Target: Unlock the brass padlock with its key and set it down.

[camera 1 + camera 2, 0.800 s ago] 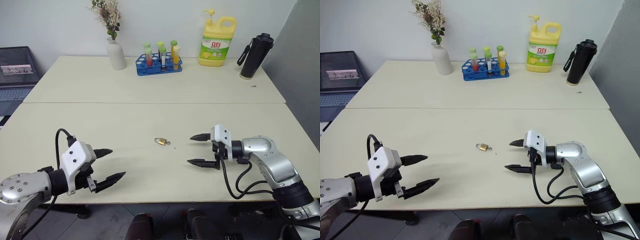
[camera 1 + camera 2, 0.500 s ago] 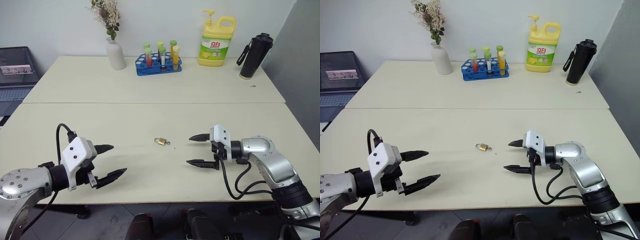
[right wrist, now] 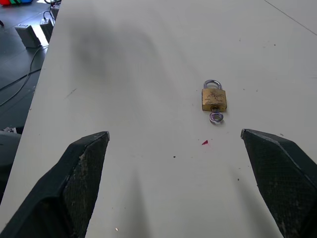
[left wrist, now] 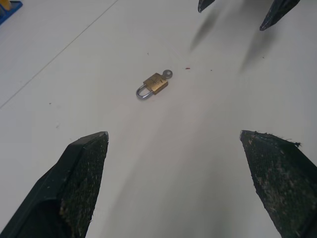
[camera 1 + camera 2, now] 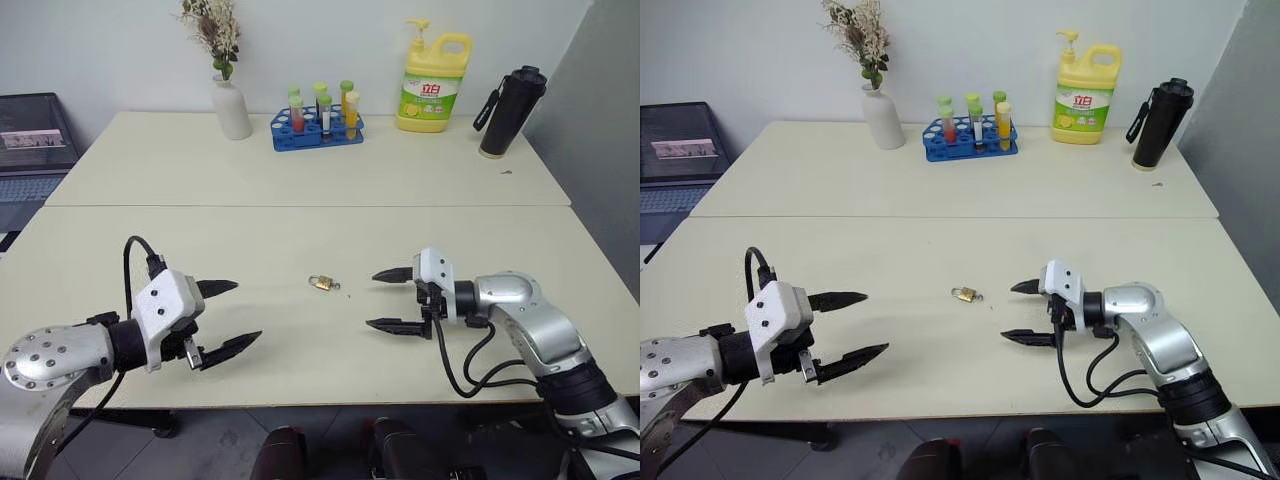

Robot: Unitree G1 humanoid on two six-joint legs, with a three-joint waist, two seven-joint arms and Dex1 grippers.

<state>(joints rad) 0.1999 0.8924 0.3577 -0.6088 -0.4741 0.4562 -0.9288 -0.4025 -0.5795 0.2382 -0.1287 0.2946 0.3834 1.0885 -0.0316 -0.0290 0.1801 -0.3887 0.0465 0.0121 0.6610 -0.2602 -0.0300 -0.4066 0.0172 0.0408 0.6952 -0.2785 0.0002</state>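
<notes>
padlock (image 3: 214, 99): brass block, silver U-shackle, flat on matte cream worktop (image 5: 300, 180) | key (image 3: 216, 117): ring-headed, in keyhole | left fingers (image 5: 222, 287), right fingers (image 5: 391, 274): black, pointed, spread wide, empty

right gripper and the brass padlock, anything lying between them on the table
Only bare table and a tiny red speck lie between the right gripper and the brass padlock, seen in the right wrist view.
</notes>
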